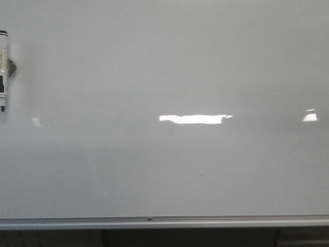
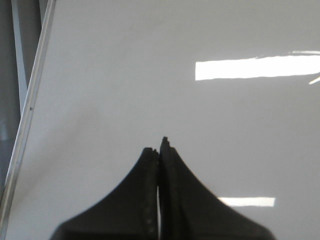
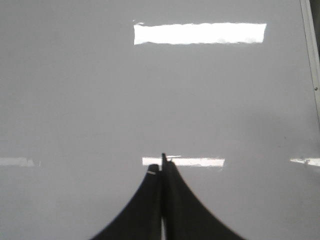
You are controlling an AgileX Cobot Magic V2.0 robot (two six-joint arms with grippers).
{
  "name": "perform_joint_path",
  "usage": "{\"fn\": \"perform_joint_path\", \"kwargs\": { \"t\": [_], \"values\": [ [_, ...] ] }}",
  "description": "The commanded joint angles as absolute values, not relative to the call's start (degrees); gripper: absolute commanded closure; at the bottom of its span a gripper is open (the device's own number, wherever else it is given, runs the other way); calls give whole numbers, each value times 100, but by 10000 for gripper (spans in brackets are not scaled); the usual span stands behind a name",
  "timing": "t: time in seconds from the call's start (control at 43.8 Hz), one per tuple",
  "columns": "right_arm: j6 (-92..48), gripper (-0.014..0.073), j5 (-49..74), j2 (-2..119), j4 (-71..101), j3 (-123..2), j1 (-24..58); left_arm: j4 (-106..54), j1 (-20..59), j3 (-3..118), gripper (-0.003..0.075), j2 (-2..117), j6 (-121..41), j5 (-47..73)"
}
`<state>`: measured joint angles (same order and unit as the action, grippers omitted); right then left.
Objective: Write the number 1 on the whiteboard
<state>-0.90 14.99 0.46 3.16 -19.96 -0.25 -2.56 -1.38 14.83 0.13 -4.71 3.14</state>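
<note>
The whiteboard point(image 1: 169, 67) fills almost the whole front view, standing upright with its long axis running left to right; its surface is smooth, glossy white and carries bright rectangular light reflections, and no black stroke shows anywhere on it. A thin silver-grey metal rim point(image 1: 205, 220) with a small dark screw borders its bottom edge. A marker point(image 1: 3, 69) is held against the board at the far left of the view, long axis vertical, its dark tip pointing toward the bottom rim; the barrel is white and cylindrical with black bands and a black label patch. The left end effector point(image 2: 159, 149) hovers in front of bare board near the rim, its 2 matte black, tapering fingers point(image 2: 175, 200) pressed together and grasping nothing. The right end effector point(image 3: 162, 167) is likewise clenched on nothing, in front of bare board.
</note>
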Motion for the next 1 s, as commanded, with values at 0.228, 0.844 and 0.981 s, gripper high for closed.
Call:
{"fn": "perform_joint_path", "kwargs": {
  "t": [0.228, 0.844, 0.981],
  "values": [
    [-117, 655, 2921, 1475, 346, -3826, -52, -290, -100, 3716, 741, 1323, -436, 2076],
    [-117, 655, 3717, 3004, 346, -3829, -52, -312, -100, 4035, 741, 2712, -436, 3459],
    [-117, 609, 3711, 3072, 346, -3782, -52, -312, -100, 4025, 738, 2895, -436, 3592]
  ]
}}
